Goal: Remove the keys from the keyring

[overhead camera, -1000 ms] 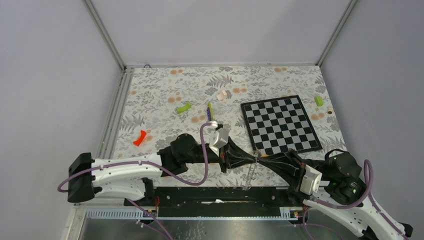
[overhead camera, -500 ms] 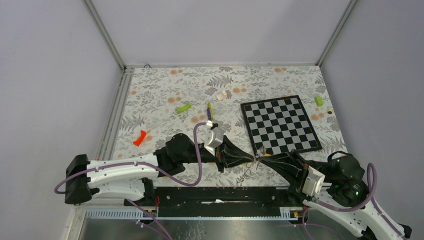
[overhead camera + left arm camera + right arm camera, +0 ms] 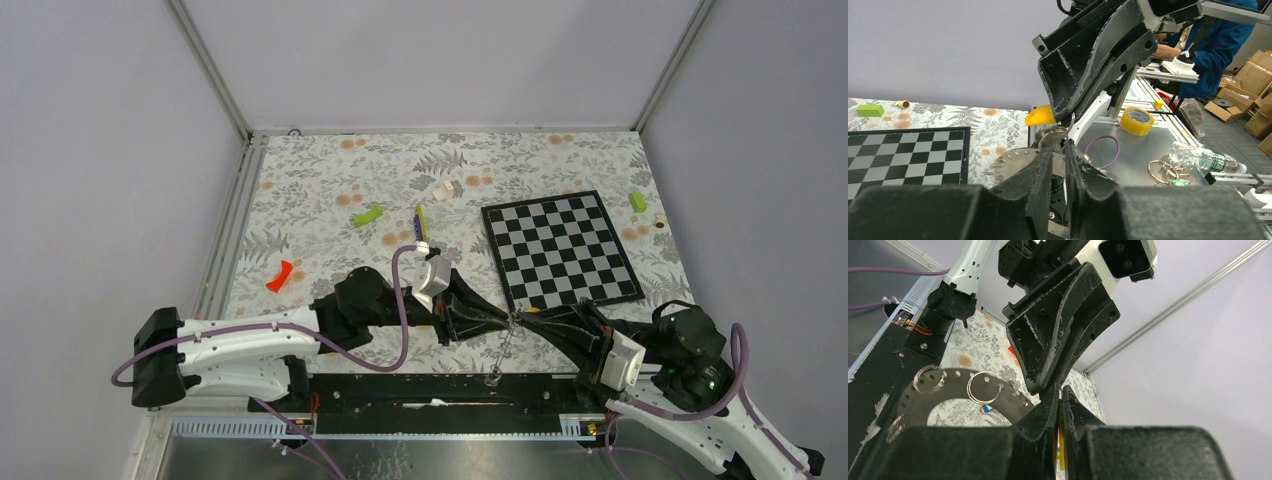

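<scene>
The step in hand, as I judge it, is drawing the yellow-tagged key (image 3: 1040,116) off the keyring (image 3: 503,350). To do it well I want one side anchored and the other pulling. My left jaws should take the flat of the hoop close to the hole where that key's small split ring (image 3: 1054,135) hangs. Then my right can draw straight away to the right with no twist, so the hoop neither swings nor slips (thin, slick-looking metal, so I'd expect it to slide easily). My right jaws are pressed almost together on that key: its yellow tag pokes out at their tips in the left wrist view and shows as a yellow sliver between the fingers in the right wrist view. My left jaws stand only a narrow slit apart, tip to tip with the right ones. The hoop's perforated band crosses at that slit, but I cannot tell whether the pads touch it. The keyring hangs edge-on from where the tips meet, down toward the near edge of the desk (image 3: 320,200), between my two arms and just near of the chessboard (image 3: 560,250). Other split rings (image 3: 984,387) sit in its holes.
</scene>
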Robot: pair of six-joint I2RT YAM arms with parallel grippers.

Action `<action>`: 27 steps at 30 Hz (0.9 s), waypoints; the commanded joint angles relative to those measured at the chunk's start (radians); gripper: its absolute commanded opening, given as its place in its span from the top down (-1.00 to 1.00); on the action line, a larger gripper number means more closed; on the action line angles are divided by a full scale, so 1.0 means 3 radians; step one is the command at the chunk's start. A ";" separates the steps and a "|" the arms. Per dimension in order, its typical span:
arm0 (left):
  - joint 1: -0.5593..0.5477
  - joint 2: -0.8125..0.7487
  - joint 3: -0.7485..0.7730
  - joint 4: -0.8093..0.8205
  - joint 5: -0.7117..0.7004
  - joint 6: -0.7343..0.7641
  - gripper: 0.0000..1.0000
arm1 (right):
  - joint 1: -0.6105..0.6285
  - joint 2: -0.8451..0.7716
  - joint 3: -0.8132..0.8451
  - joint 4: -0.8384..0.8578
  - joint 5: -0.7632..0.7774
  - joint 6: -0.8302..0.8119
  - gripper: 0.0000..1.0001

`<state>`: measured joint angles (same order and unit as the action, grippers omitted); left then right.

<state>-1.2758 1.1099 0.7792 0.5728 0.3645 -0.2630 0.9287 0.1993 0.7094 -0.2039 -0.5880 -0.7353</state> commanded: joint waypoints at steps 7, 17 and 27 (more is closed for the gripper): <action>0.0004 0.0043 0.0115 0.0222 0.0073 -0.0026 0.30 | 0.0003 0.0056 0.0052 0.0187 -0.0025 0.0027 1.00; 0.0001 0.0118 0.0129 0.0249 0.0035 -0.0028 0.21 | 0.0003 0.0054 0.0052 0.0210 -0.0059 0.0068 1.00; 0.0004 0.0192 0.0205 0.0271 0.0064 -0.0033 0.18 | 0.0002 0.0037 0.0027 0.0211 -0.0068 0.0084 1.00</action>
<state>-1.2758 1.1637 0.7864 0.5831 0.3676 -0.2672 0.9287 0.2058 0.7094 -0.2031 -0.5957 -0.7238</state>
